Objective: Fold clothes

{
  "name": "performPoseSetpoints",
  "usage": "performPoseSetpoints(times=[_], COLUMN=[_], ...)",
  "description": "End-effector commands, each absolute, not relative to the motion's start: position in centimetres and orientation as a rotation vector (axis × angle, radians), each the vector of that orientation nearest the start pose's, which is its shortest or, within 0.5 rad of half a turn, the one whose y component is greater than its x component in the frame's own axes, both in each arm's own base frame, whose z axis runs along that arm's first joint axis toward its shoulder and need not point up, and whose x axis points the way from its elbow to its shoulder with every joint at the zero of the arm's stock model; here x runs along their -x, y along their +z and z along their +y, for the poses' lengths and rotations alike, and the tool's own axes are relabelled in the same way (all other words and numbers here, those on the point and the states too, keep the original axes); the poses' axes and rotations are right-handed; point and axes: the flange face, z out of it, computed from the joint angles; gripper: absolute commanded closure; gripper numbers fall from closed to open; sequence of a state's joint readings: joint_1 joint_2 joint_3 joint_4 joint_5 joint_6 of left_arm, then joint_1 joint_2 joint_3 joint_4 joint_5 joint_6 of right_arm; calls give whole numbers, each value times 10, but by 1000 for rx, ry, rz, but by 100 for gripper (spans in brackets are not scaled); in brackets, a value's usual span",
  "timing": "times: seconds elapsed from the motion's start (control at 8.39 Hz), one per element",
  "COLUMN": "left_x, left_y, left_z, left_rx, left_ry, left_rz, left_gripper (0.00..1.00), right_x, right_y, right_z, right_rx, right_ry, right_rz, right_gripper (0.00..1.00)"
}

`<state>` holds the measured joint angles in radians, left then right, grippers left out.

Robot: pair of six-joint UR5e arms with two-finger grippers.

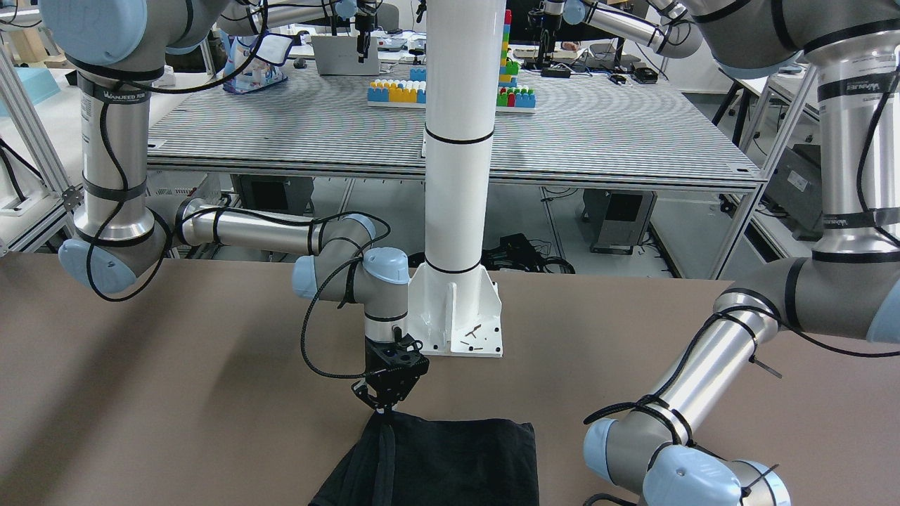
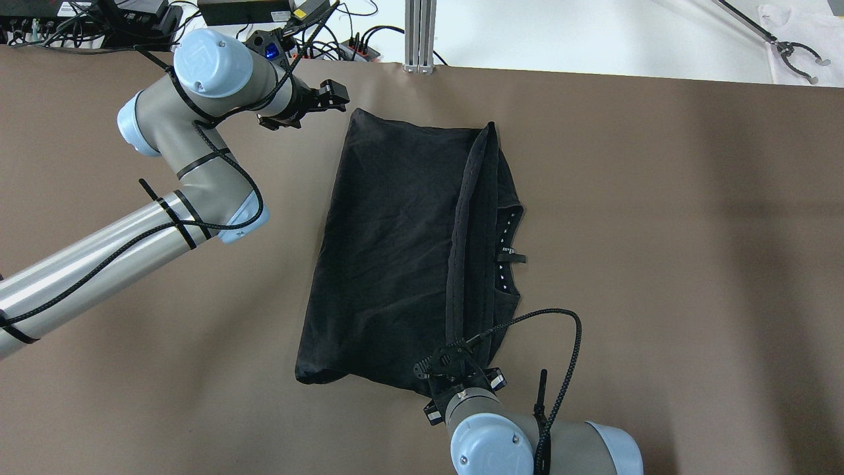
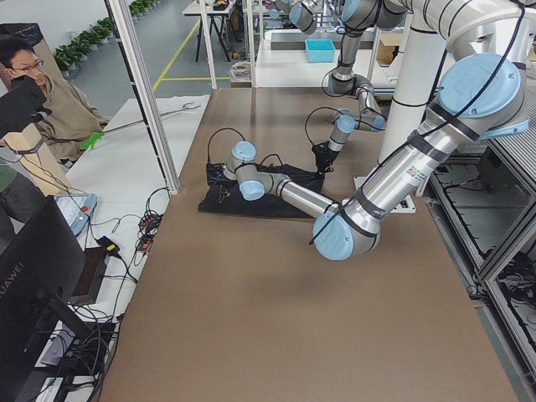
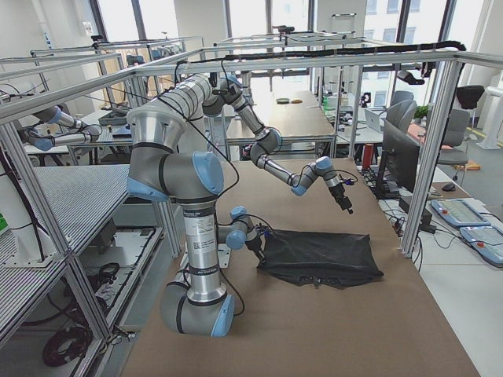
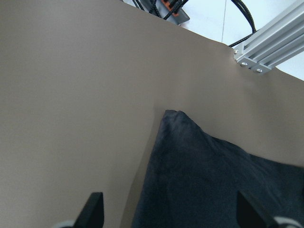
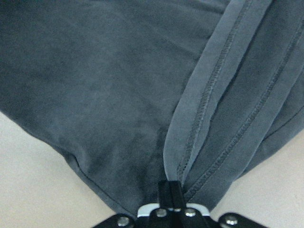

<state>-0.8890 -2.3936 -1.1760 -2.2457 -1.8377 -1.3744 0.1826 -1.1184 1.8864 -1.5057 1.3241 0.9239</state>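
Right gripper fingers are pinching the stitched hem of the soft black fabric garment, at the edge closest to the robot. That garment lies folded lengthwise near the middle of the flat brown table. Its collar, with a small label, shows along the robot's right side. Left gripper hangs above the table just beside the garment's far left corner. Its fingers are spread with nothing between them, clear of the cloth.
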Motion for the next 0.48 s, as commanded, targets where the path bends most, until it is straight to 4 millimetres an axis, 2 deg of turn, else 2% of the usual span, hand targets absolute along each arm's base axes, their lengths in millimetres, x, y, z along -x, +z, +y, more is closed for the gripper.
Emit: performPoseSetpoints(times=[0.0, 0.12, 0.24, 0.36], left_x=[-423, -422, -422, -422], left_y=[243, 244, 244, 244], left_z=[-686, -686, -686, -687], left_rx=[-363, -363, -359, -361], left_ry=[-467, -469, -476, -477], left_rz=[1073, 1073, 1074, 1074], left_gripper=[0, 0, 0, 0], right_x=[516, 479, 490, 504], right_y=[276, 296, 306, 313], right_z=[-253, -243, -217, -202], right_rx=[-520, -504, -490, -469], right_ry=[-354, -361, -373, -348], right_rz=[-702, -693, -689, -689], right_gripper=[100, 100, 100, 100])
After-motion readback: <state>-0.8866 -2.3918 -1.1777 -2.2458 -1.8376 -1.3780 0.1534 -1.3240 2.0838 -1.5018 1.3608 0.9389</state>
